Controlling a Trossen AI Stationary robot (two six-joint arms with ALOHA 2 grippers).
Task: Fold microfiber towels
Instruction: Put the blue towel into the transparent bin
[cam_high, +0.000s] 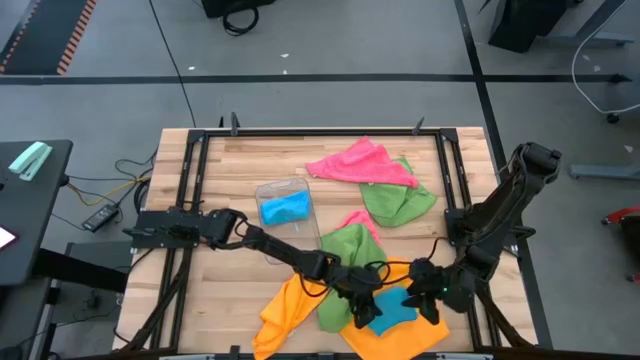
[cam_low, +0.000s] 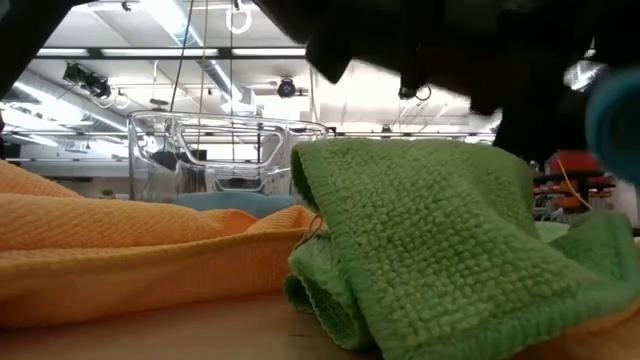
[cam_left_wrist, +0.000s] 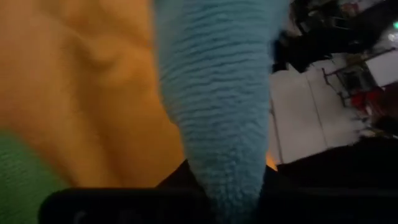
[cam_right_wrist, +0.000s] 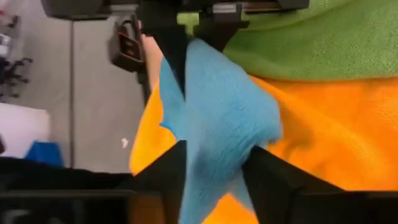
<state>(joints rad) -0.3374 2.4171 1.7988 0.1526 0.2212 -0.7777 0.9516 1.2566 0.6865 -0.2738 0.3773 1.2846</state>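
Note:
A sky-blue microfiber towel (cam_high: 392, 312) is held up above an orange towel (cam_high: 290, 315) at the table's near edge. Beside them lies a folded green towel (cam_high: 345, 250), which is also seen in the low view (cam_low: 430, 240). My left gripper (cam_high: 362, 305) reaches in from the left and is shut on the blue towel. My right gripper (cam_high: 425, 300) comes from the right, its fingers open on either side of the same towel (cam_right_wrist: 217, 124). My left gripper pinches a gathered end of the blue towel (cam_right_wrist: 193, 53) between its two fingers, slanting down from the table's left. The cloth narrows to a bunch at the fingers (cam_left_wrist: 227, 180), so several layers. The rest runs over the orange towel toward my right gripper. My right gripper's open fingers (cam_right_wrist: 171, 171) flank the towel's other end (cam_right_wrist: 214, 177), and the cloth lies between them against their inner sides. It comes slanting down from the table's right. Whether the cloth hangs from them or only rests there, I cannot tell.
A clear plastic tray (cam_high: 268, 188) with a blue cloth in it stands mid-table. A pink towel (cam_high: 360, 162) and another green towel (cam_high: 402, 202) lie toward the far right. Black frame rails (cam_high: 190, 180) run along the table's sides.

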